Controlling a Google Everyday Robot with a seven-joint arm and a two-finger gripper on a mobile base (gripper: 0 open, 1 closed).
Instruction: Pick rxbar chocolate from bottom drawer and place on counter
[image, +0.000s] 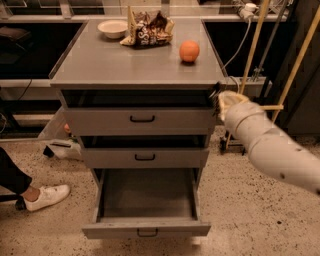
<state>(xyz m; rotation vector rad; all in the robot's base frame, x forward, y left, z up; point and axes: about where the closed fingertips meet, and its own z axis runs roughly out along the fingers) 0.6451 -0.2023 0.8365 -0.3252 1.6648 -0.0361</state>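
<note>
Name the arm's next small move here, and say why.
Probably raise the gripper a little, then carry it inward over the counter. It sits at the counter's right front corner, just below its edge. The bottom drawer stands open with no bar visible inside, and the counter is bare in front of the orange. Whether it holds the bar cannot be seen.

From where I stand the bottom drawer (146, 229), lowest and deepest of the three grey ones, is pulled well out towards me, with its small dark handle on the front panel and its grey floor in plain sight. The counter (125, 62) above is a flat grey top with slightly raised side edges. The gripper (216, 95) sits at the cabinet's right front corner, just under the counter's edge, seemingly touching it.
</note>
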